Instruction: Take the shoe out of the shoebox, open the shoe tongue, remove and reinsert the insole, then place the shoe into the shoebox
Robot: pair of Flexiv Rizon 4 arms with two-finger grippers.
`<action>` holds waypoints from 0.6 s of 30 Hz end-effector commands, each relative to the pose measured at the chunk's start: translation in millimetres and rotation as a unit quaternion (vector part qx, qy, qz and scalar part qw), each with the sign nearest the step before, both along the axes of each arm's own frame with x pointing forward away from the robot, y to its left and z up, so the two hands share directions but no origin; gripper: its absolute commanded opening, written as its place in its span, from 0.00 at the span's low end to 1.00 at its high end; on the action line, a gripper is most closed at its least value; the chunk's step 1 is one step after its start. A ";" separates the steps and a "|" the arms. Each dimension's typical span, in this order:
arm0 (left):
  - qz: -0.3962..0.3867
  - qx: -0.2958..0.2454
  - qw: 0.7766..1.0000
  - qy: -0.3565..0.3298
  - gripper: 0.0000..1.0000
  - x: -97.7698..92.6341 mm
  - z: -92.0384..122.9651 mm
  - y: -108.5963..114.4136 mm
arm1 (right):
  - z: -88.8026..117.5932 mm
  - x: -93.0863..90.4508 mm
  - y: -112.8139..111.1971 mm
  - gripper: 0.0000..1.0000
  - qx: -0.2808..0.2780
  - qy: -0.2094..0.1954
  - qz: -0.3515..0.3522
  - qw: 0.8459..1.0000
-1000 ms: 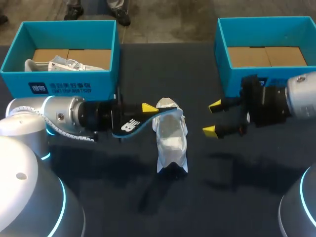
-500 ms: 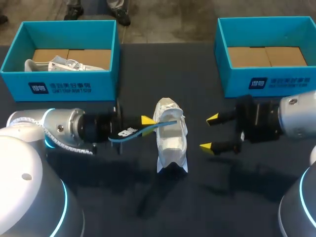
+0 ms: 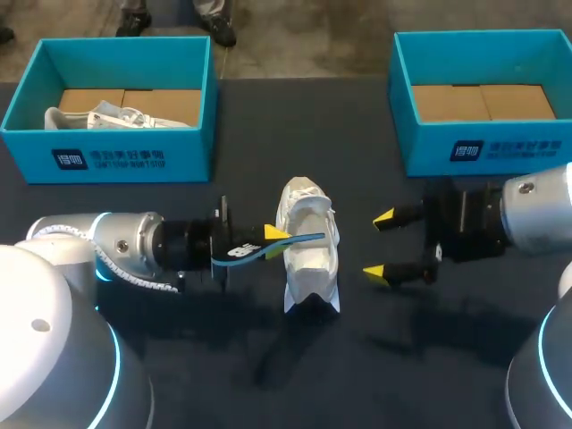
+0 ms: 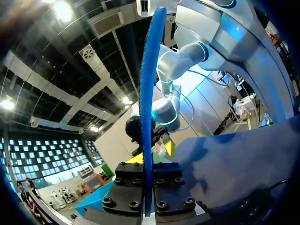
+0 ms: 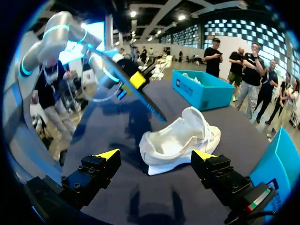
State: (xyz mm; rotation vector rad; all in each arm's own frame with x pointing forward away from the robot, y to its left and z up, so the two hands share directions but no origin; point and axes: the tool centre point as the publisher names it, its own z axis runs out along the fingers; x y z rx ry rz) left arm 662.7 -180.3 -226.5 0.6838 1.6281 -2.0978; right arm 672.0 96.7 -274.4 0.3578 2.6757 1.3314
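Reinserting insole: L gripper [image 3: 268, 236] clamped on thin blue foam insole [image 3: 246, 252], front end just over mouth of white mesh sneaker [image 3: 309, 261].
R gripper [image 3: 380, 244] fingers apart, empty, just beside sneaker on dark table [image 3: 268, 366]. Judged done: shoe out, tongue open, insole out; left: seat insole, box shoe. L teal cardboard shoebox [image 3: 116, 161] holds second white shoe [image 3: 98, 116]; R teal shoebox [image 3: 487, 147] shows only brown cardboard floor.

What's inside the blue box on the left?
A white shoe lies on the left box's brown cardboard floor. The front wall hides its lower part.
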 end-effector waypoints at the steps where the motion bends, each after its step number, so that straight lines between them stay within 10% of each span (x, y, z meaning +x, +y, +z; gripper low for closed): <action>1: 0.004 0.003 1.000 -0.001 0.00 3.1 -4.5 0.9 | -8.7 28.6 12.4 1.00 -0.067 -0.010 0.066 0.996; 18: 0.024 0.032 0.999 0.002 0.00 12.2 -24.0 -0.5 | -28.0 71.1 30.9 1.00 -0.134 -0.027 0.132 0.982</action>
